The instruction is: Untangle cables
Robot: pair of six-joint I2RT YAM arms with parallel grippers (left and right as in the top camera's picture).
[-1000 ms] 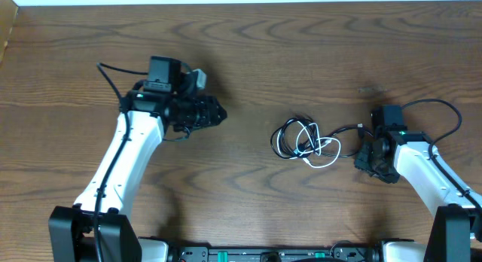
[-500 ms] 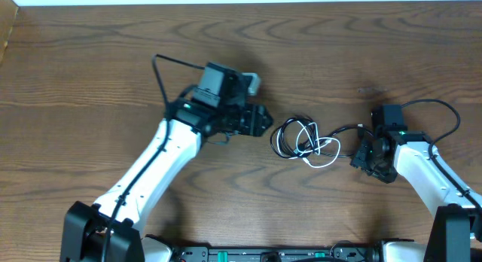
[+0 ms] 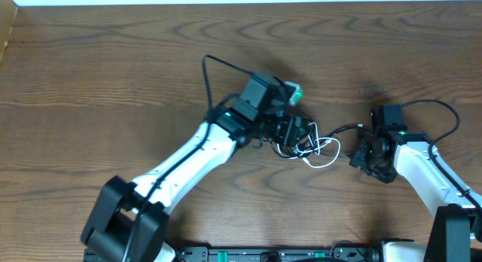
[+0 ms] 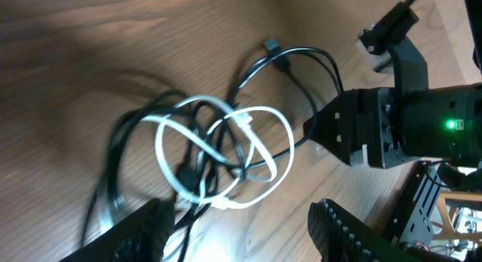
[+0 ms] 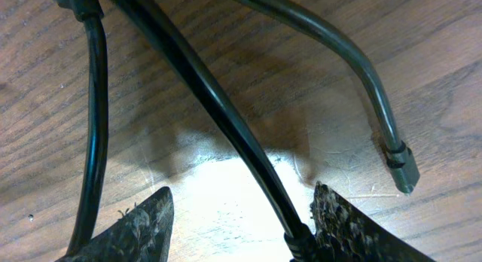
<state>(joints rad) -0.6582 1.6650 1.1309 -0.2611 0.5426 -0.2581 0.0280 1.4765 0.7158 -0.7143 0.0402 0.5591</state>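
— Where do the cables (image 3: 309, 145) lie?
— One black, one white, tangled together on the wooden table (image 3: 113, 66), just right of its middle.
— And the claws?
— The left claw (image 4: 241, 220) is open over the tangle. The right claw (image 5: 239, 217) is open, a black cable (image 5: 218, 115) passing between its fingers.

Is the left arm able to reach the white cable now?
Probably yes: the left gripper hangs open just over the white cable with nothing in between, though the black cable is looped through it.

Matt wood-grain table (image 3: 113, 59), glossy black cable (image 4: 309, 50), smooth white cable (image 4: 160, 138)
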